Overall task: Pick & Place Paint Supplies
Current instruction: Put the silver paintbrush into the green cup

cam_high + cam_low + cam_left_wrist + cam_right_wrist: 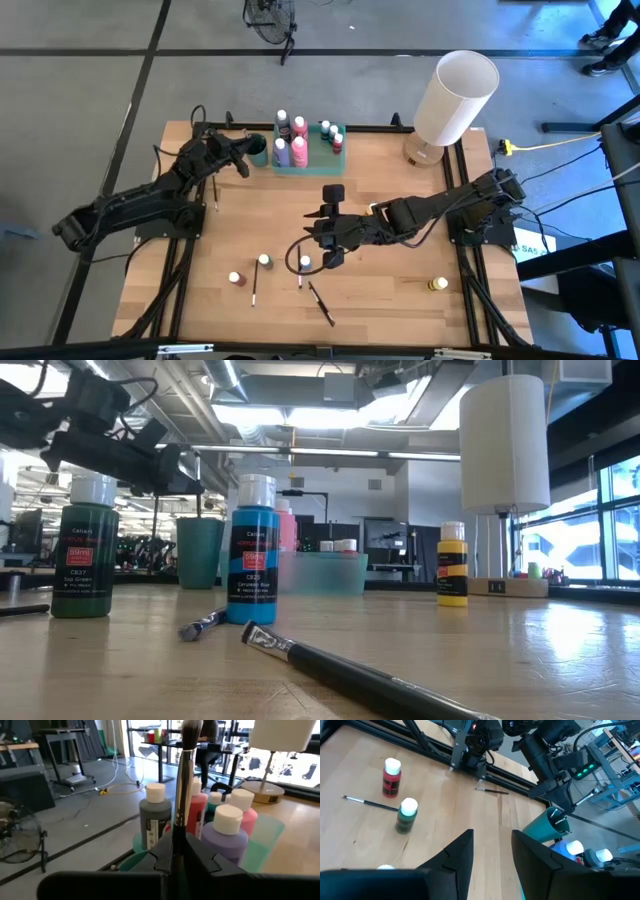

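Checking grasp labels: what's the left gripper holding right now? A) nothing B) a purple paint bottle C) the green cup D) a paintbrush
D: in the left wrist view the left gripper is shut on the thin handle of a paintbrush, bristles pointing up in front of the bottles in the tray.

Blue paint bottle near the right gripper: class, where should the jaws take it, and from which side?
Grip the blue paint bottle across its straight labelled body, below the white cap. It stands upright, so the open right gripper would probably best come level from the side, clear of the paintbrush lying by its base.
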Action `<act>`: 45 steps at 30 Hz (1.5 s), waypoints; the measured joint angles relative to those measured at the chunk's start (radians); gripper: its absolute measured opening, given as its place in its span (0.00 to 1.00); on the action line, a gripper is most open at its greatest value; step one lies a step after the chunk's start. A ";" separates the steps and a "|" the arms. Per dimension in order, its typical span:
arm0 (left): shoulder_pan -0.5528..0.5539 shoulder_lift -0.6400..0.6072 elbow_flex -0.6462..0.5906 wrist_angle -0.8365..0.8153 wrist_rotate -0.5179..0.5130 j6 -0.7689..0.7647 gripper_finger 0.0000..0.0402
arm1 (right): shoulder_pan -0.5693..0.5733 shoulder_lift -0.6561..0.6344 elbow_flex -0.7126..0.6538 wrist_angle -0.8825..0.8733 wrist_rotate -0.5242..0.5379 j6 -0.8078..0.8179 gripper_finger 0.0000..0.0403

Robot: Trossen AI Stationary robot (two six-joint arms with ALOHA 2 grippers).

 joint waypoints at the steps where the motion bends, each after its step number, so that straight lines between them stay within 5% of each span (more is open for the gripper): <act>1: 0.000 0.017 0.000 0.011 0.005 0.000 0.05 | -0.002 0.000 0.000 -0.001 0.000 0.000 0.34; 17: 0.028 0.211 0.000 0.104 -0.014 0.006 0.08 | -0.005 0.000 0.000 -0.023 -0.008 0.013 0.34; 45: 0.028 0.222 0.000 0.115 -0.016 0.000 0.12 | -0.014 0.017 0.000 -0.031 -0.009 0.027 0.33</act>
